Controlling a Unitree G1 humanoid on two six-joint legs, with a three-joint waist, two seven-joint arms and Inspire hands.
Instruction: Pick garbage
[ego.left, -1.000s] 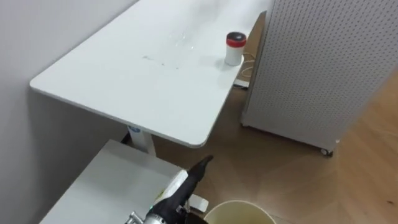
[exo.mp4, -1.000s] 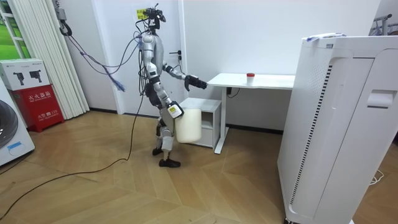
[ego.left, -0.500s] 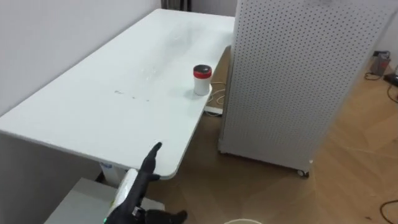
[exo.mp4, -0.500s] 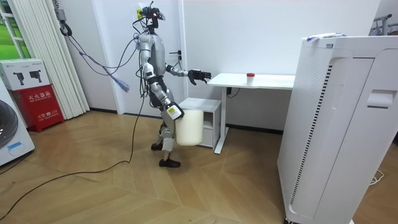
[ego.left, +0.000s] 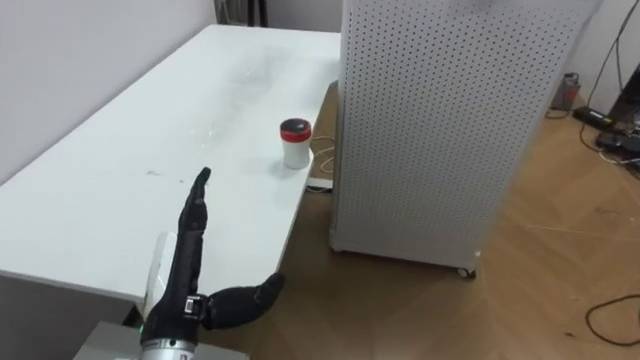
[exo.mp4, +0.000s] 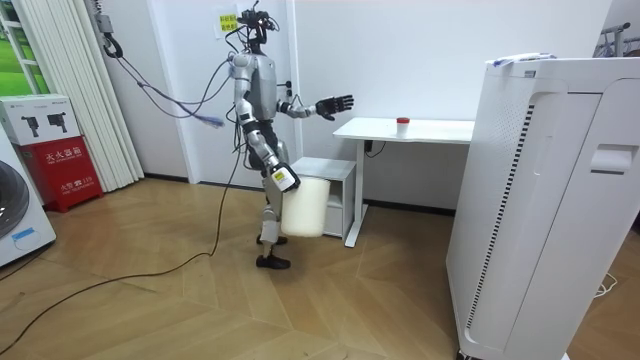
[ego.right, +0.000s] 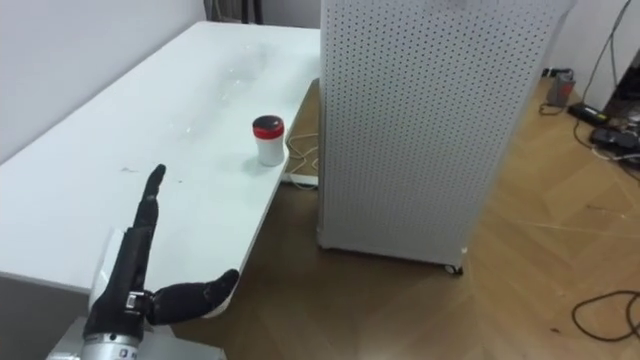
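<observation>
A small white cup with a red lid (ego.left: 295, 143) stands on the white desk (ego.left: 100, 200), near its right edge. In the room view the cup (exo.mp4: 403, 121) shows as a red dot on the desk top. My left hand (ego.left: 187, 296) is raised over the desk's near end, open, fingers straight and pointing toward the cup, thumb spread to the right. It is well short of the cup and holds nothing. In the room view my right hand (exo.mp4: 283, 180) hangs at my side, shut on a white bin (exo.mp4: 302, 206) that is off the floor.
A tall white perforated unit on castors (ego.left: 440, 120) stands close to the desk's right side, just past the cup. A low white cabinet (exo.mp4: 335, 182) sits under the desk's near end. Cables (ego.left: 612, 140) lie on the wooden floor at the far right.
My left arm has risen from below the desk edge to above the desk top, hand still open. The head view has swung up and to the right. I have shifted slightly toward the desk.
</observation>
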